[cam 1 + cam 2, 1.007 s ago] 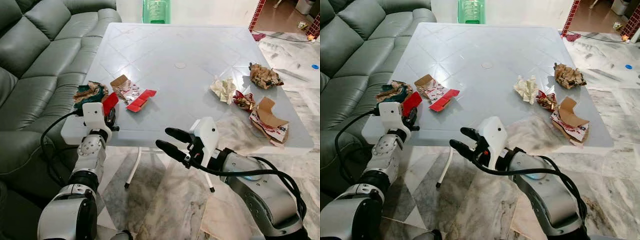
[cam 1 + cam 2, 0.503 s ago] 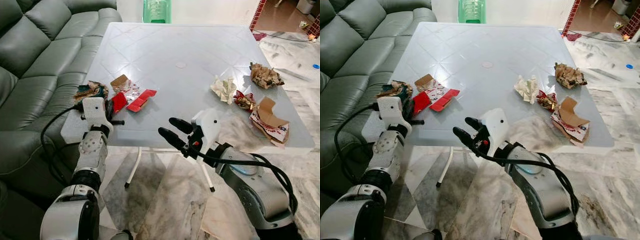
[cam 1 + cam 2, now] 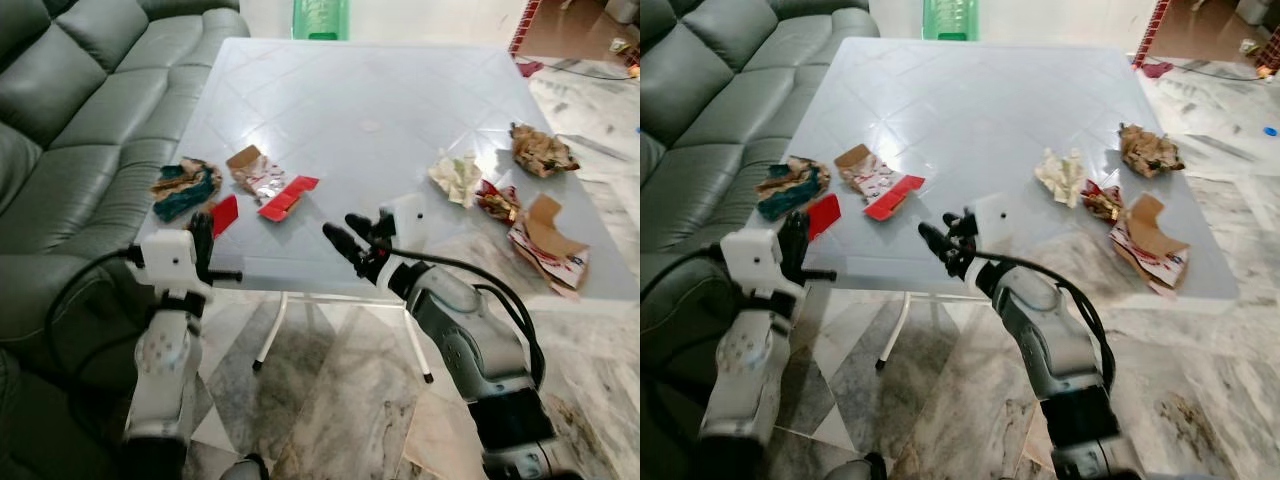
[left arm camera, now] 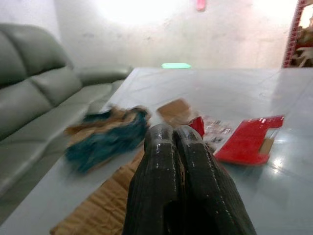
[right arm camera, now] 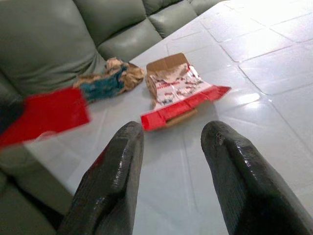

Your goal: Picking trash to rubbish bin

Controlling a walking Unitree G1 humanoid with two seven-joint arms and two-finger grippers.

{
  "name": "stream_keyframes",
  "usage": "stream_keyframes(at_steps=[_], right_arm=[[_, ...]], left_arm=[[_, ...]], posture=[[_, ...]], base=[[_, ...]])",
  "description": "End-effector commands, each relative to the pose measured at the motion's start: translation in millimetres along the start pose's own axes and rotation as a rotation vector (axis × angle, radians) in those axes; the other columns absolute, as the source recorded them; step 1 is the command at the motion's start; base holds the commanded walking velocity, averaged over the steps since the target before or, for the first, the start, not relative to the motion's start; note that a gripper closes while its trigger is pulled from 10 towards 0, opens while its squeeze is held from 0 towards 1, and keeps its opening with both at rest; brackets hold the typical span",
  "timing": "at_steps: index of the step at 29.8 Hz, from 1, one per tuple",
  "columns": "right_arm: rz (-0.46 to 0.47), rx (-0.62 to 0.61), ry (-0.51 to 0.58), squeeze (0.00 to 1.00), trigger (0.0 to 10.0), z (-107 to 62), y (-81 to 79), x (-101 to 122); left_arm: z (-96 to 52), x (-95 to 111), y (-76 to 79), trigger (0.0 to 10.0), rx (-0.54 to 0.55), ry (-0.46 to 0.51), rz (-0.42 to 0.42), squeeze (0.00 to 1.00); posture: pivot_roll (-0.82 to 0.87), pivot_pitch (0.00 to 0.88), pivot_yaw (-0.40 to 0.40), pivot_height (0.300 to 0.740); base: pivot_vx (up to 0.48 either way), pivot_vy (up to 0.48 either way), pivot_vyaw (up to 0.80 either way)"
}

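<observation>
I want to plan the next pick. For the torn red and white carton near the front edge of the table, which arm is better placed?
Probably the right. The right gripper is open and points at the torn carton, while the left gripper is shut on a red card piece.

A grey leather sofa (image 3: 70, 110) flanks the white table (image 3: 370, 90).
</observation>
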State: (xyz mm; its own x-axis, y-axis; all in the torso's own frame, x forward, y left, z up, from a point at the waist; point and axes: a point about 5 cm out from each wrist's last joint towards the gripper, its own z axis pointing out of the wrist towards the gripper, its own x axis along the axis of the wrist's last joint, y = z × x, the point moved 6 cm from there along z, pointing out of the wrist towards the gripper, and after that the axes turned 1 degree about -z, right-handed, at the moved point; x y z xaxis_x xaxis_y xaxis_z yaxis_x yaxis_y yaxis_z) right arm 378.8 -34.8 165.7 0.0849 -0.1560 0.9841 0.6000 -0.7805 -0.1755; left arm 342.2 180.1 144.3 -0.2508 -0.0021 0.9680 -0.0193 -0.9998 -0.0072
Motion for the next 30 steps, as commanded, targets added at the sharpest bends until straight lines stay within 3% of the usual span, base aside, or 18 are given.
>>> stream_keyframes(at_steps=[1, 11, 14, 17, 21, 22, 25, 30], right_arm=[[0.025, -0.024, 0.011, 0.0, 10.0, 4.9, 6.9, 2], [0.15, 0.0, -0.03, 0.0, 10.0, 35.1, 5.8, -1], [0.15, -0.012, -0.066, 0.0, 10.0, 43.4, 5.5, -8], [0.215, -0.018, -0.086, 0.0, 10.0, 54.8, 1.3, -15], [0.189, -0.047, -0.092, 0.0, 10.0, 60.0, 2.5, -17], [0.184, -0.061, -0.081, 1.0, 10.0, 62.5, 3.1, -14], [0.147, -0.06, -0.069, 1.0, 10.0, 64.7, 1.7, -11], [0.018, -0.164, -0.006, 1.0, 10.0, 68.7, 11.2, 7]], left_arm=[[-2.8, 10, 4.2, 0.0, -0.011, 0.02, 0.019, 0.0], [-36.5, 30, 15.4, 0.0, 0.009, 0.001, 0.007, 0.0], [-45.8, 38, 24.5, 0.0, 0.009, 0.004, -0.014, 0.0], [-57.3, 49, 45.3, 0.0, -0.056, 0.009, -0.012, 0.0], [-63.0, 51, 48.2, 0.0, -0.062, -0.015, -0.015, 0.0], [-66.2, 52, 47.1, 0.0, -0.058, -0.025, -0.012, 0.0], [-69.0, 53, 44.6, 0.0, -0.048, -0.034, -0.006, 0.0], [-74.4, 56, 39.4, 0.0, -0.027, -0.051, 0.005, 0.0]], posture=[[0.06, 0.152, -0.048, 0.74], [0.13, 0.169, -0.09, 0.74], [0.16, 0.178, -0.099, 0.74], [0.2, 0.194, -0.105, 0.74], [0.22, 0.203, -0.106, 0.74], [0.23, 0.21, -0.108, 0.74], [0.24, 0.221, -0.108, 0.74], [0.25, 0.232, -0.108, 0.74]], base=[[0.0, 0.0, 0.0], [0.0, 0.0, 0.0], [0.0, 0.0, 0.0], [0.0, 0.0, 0.0], [0.0, 0.0, 0.0], [0.0, 0.0, 0.0], [0.0, 0.0, 0.0], [0.0, 0.0, 0.0]])
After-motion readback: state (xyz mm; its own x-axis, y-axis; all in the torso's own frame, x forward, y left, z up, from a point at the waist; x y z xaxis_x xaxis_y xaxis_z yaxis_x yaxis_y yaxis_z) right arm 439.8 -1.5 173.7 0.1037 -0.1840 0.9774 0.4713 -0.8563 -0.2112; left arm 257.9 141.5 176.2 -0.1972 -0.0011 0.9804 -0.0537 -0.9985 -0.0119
